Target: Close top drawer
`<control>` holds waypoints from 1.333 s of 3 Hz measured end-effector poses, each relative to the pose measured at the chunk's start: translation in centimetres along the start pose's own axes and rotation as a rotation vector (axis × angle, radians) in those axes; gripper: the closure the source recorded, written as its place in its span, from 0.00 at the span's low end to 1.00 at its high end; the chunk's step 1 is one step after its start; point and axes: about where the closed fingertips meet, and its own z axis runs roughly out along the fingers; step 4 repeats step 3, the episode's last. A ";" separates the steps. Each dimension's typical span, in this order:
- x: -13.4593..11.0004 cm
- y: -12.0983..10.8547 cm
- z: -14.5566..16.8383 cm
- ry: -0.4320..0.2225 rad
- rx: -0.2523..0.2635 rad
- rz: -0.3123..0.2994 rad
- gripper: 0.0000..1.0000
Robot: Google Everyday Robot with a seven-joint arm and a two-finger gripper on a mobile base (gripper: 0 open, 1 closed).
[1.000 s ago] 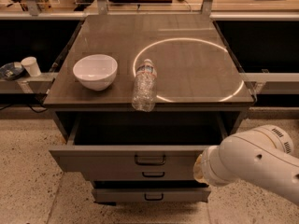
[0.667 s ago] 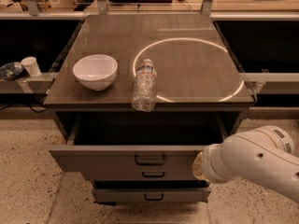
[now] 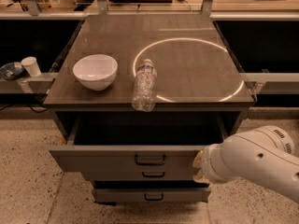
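Judging the wide grey top drawer (image 3: 103, 158) rigid, I favoured pushing its front; gripper (image 3: 198, 166) sat at its right end, state unclear.

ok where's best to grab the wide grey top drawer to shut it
The black bail handle at the centre of the wide grey top drawer, from straight in front: it stands pulled out, so a centred hold should push it in square. The gripper sits at the front panel's right end.

Top drawer (image 3: 117, 158) stands open. Gripper (image 3: 198, 165) at drawer front's right end. White bowl (image 3: 95, 71) and lying bottle (image 3: 144, 84) on cabinet top (image 3: 196, 69) above drawer.
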 end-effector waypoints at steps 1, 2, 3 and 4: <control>0.0 0.0 0.0 0.000 0.000 0.000 0.04; 0.0 0.0 0.0 0.000 0.000 0.000 0.00; 0.0 0.0 0.0 0.000 0.000 0.000 0.00; 0.0 0.0 0.0 0.000 0.000 0.000 0.00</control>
